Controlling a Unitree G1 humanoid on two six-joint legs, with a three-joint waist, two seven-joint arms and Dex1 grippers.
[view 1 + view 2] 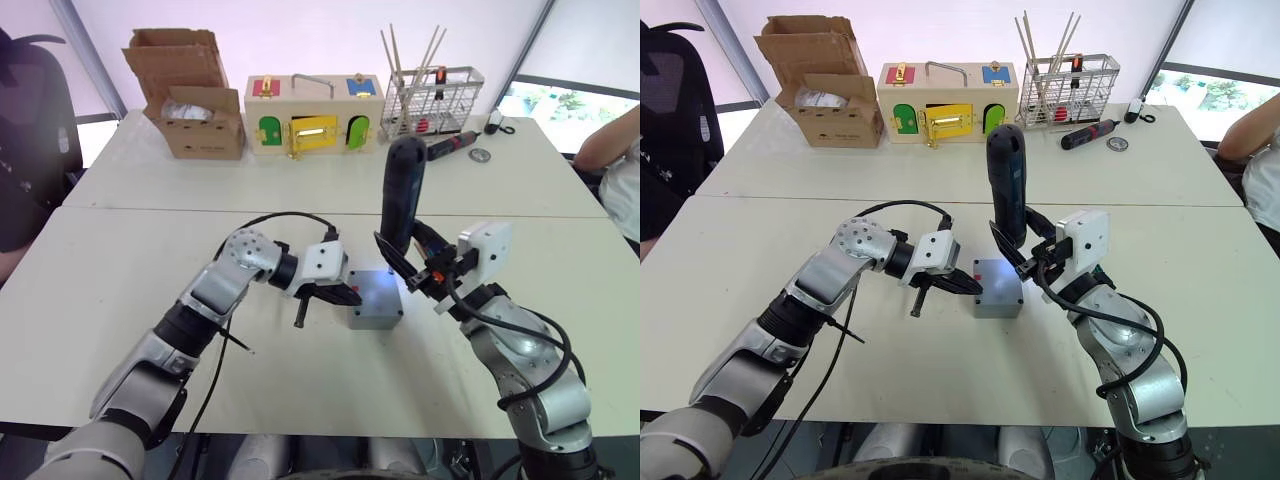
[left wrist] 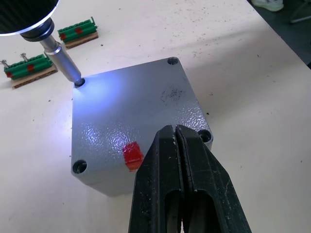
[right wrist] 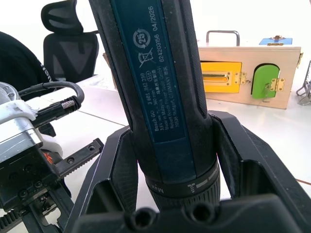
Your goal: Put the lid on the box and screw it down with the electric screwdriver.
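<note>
The grey box (image 1: 372,318) sits mid-table with the flat grey lid (image 2: 131,111) lying on top of it. A small red mark (image 2: 132,155) shows near one edge. My left gripper (image 2: 175,132) is shut, its fingertips resting on the lid beside that mark; it reaches in from the box's left (image 1: 336,294). My right gripper (image 1: 412,262) is shut on the electric screwdriver (image 1: 403,195), which stands upright over the box's far right corner. Its fingers (image 3: 114,165) clamp the dark blue body (image 3: 155,97). The metal bit (image 2: 63,60) sits in a corner screw hole, with its light glaring on the lid.
Two green terminal blocks (image 2: 77,31) lie just beyond the box. Along the far table stand a cardboard box (image 1: 190,95), a wooden box with coloured doors (image 1: 313,115), a wire rack (image 1: 430,100) and a red-and-black screwdriver (image 1: 452,146). A person's arm (image 1: 615,140) shows at the right edge.
</note>
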